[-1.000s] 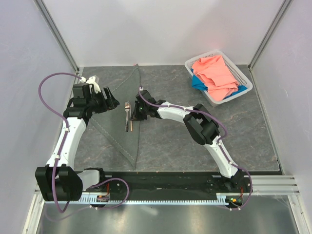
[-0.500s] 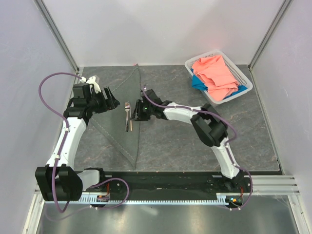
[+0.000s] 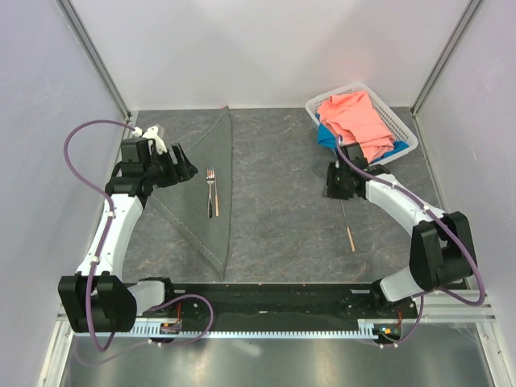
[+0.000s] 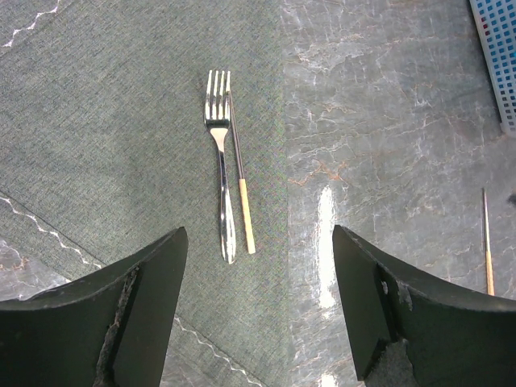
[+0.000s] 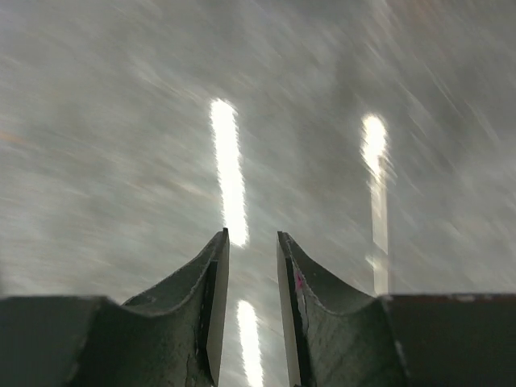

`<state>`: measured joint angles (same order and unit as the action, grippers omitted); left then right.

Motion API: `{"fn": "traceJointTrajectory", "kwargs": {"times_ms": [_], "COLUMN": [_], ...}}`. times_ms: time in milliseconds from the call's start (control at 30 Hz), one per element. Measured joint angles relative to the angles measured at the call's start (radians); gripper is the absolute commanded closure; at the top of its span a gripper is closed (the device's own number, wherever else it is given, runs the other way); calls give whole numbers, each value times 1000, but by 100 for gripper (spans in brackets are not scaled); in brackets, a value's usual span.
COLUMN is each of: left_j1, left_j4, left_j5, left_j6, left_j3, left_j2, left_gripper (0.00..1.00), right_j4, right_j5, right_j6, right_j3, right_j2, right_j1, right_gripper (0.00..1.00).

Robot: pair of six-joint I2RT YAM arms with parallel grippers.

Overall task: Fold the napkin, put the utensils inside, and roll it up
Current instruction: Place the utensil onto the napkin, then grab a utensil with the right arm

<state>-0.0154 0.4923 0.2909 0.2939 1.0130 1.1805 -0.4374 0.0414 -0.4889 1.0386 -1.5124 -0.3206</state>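
On the left half of the desk (image 3: 282, 234): the napkin (image 3: 205, 230), folded flat into a triangle. Long straight edge toward the desk's middle, one corner toward the far side, one toward the near side, one out to the left. Blends almost into the grey desk top; shows a pale stitched hem in the left wrist view.

On the napkin, just inside that straight edge: the fork (image 4: 222, 173), tines toward the far side, handle toward the near side. Right against its right flank, touching or nearly so: the first chopstick (image 4: 239, 169), dark end up by the tines, light wooden end down by the handle. Runs almost parallel to the fork, both wholly on the cloth.

Well apart from these, on bare desk right of centre: the second chopstick (image 3: 347, 228), alone, light end nearest the arm bases.

Left claw (image 3: 185, 168): hovers over the napkin's left edge, fingers spread wide, grips nothing. Frames the fork and first chopstick between its two dark fingers in its own camera.

Right claw (image 3: 330, 185): hangs over bare desk near the far tip of the second chopstick, just in front of the basket (image 3: 403, 125). Fingers parted by a narrow slot in its wrist view, nothing between them. View smeared with blur there, only grey desk and glare streaks to make out.

In the far right corner: the white basket, holding a salmon-pink cloth (image 3: 355, 121) heaped over a blue cloth (image 3: 326, 137).
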Motion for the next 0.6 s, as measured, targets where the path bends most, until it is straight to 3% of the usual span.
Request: {"fn": "traceJointTrajectory", "kwargs": {"times_ms": [233,600], "left_j1": [0,0], "left_j4": [0,0], "left_j5": [2,6], "left_j6": [0,0], "left_j3": [0,0], "left_j2": [1,3], "left_gripper": [20,20], "right_j4": [-254,-319], "right_j5": [-114,-122], "right_j6": [86,121], "right_j3": [-154,-214], "right_j2": [40,40], "right_j1": [78,135], "right_gripper": [64,67]}}
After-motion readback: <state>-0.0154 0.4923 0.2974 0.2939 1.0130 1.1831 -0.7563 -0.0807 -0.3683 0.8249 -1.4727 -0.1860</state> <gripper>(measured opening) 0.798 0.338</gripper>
